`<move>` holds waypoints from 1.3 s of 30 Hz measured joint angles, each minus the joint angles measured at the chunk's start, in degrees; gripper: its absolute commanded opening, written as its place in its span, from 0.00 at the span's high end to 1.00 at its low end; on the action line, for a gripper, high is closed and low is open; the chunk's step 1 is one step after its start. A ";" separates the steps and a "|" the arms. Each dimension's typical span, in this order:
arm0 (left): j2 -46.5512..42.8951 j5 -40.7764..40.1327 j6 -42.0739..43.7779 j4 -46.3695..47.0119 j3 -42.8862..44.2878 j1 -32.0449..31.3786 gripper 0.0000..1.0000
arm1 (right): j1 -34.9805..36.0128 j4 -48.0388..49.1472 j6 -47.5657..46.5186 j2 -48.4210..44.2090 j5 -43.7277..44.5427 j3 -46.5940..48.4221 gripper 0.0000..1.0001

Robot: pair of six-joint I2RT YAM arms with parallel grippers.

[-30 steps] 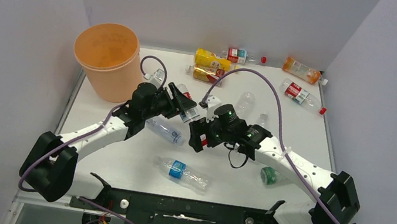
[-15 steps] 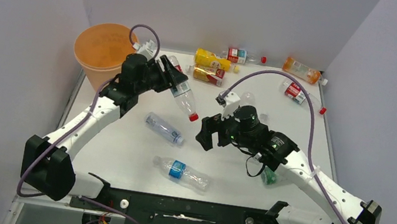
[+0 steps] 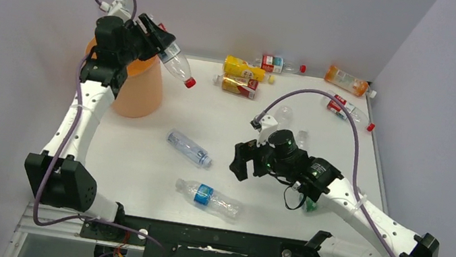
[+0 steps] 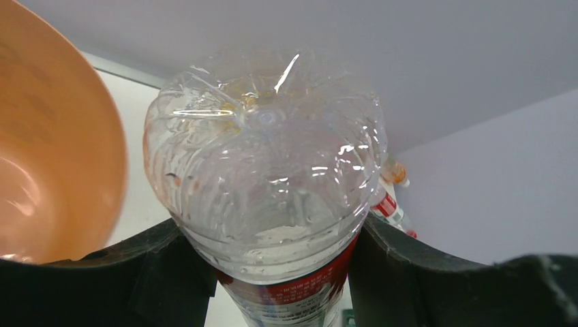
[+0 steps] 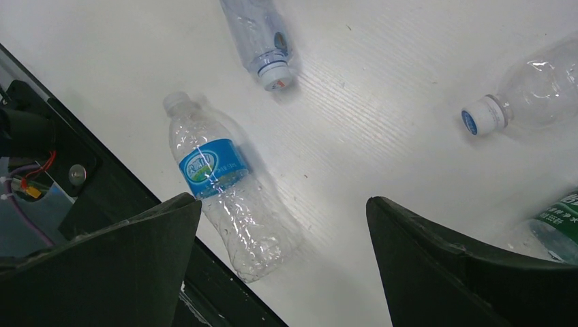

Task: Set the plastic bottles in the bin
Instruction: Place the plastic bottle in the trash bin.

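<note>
Looking down from above, found the white worktop (image 3: pixel 136 176) carrying the round, tapered, peach-orange plastic bin (image 3: pixel 143 92) at its far left corner. Found the left arm reared high over that bin, elbow lifted and wrist bent to the right. Found the right arm stretched low across the middle of the worktop.

Saw the left gripper (image 3: pixel 155 39) closed partway and clamped on a clear plastic bottle with a red label and red cap (image 3: pixel 177 65), gripped near its base. Saw the right gripper (image 3: pixel 244 161) spread wide with nothing in it.

Noted the held bottle's long axis slanting down and to the right, with the cap end out past the bin's right wall over bare worktop and the base end nearest the bin. From the left wrist view, placed the bin's orange inside to the left of the bottle, not beneath it. Judged a swing left toward the mouth necessary before letting go, to avoid a drop outside the wall.

Noted a clear plastic bottle with a blue label (image 5: pixel 211 170) lying flat just on the near side of the right gripper, long axis roughly left to right. Judged the right arm by far the closer to it. Spotted a smaller clear plastic bottle (image 3: pixel 189 148) lying to that gripper's left.
</note>
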 measured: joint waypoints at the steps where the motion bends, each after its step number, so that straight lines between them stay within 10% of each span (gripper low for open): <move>1: 0.22 0.17 0.33 -0.15 0.94 1.03 0.50 | 0.00 0.02 0.09 0.00 -0.02 -0.42 0.02; 18: 1.81 1.11 5.46 -2.43 6.86 22.71 0.45 | 0.04 0.39 4.13 2.23 6.29 -3.74 0.02; 24: 1.81 -1.70 8.13 -2.91 4.94 22.93 0.42 | 0.02 -0.02 6.84 1.70 10.88 -3.89 0.02; 29: 2.60 -2.36 9.25 -2.54 4.63 22.93 0.15 | -0.09 -0.31 9.27 1.33 12.41 -4.28 0.02; 39: 4.46 -2.54 9.53 -3.34 4.70 22.93 0.14 | 1.22 1.57 8.63 0.02 8.31 -8.98 0.02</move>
